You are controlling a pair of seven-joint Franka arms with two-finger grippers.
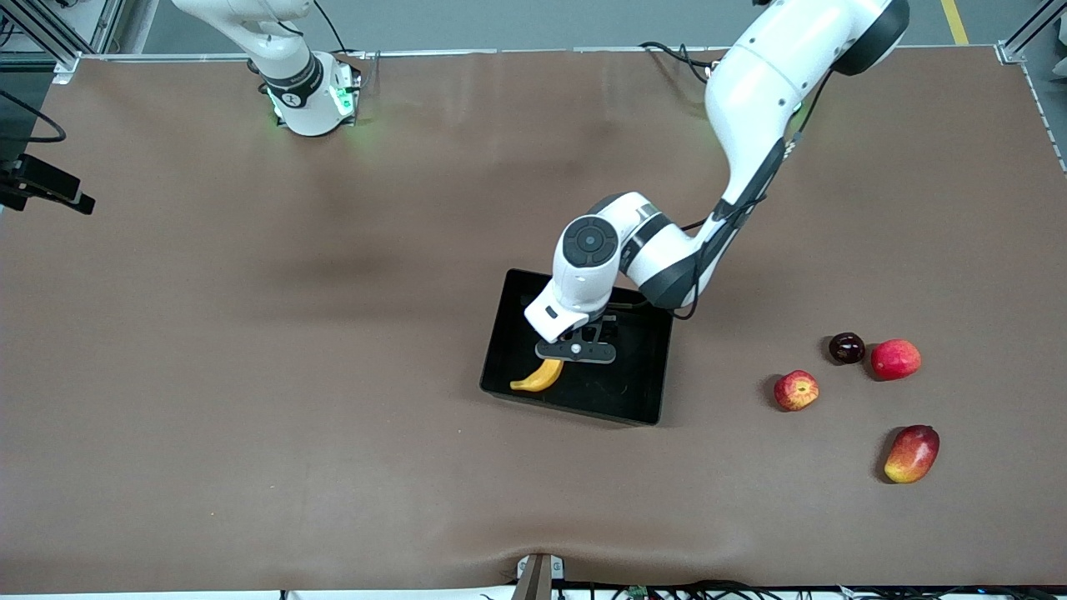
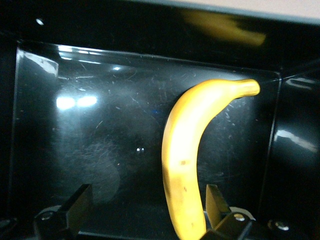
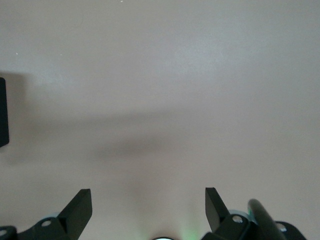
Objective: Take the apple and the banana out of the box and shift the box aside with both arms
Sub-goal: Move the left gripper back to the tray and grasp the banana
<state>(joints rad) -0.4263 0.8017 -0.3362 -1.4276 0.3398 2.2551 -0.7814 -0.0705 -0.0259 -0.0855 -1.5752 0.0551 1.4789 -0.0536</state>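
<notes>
The black box sits mid-table, toward the left arm's end. The yellow banana lies inside it, at the wall nearer the front camera. My left gripper hangs low in the box over the banana's end away from the stem. In the left wrist view its fingers stand wide apart; the banana lies between them on the glossy floor, close to one finger. The red apple lies on the table toward the left arm's end. My right gripper is open and empty over bare table.
Near the apple lie a dark round fruit, a red round fruit and a red-yellow mango. My black right gripper sticks in at the right arm's end. The right arm's base stands at the table's back edge.
</notes>
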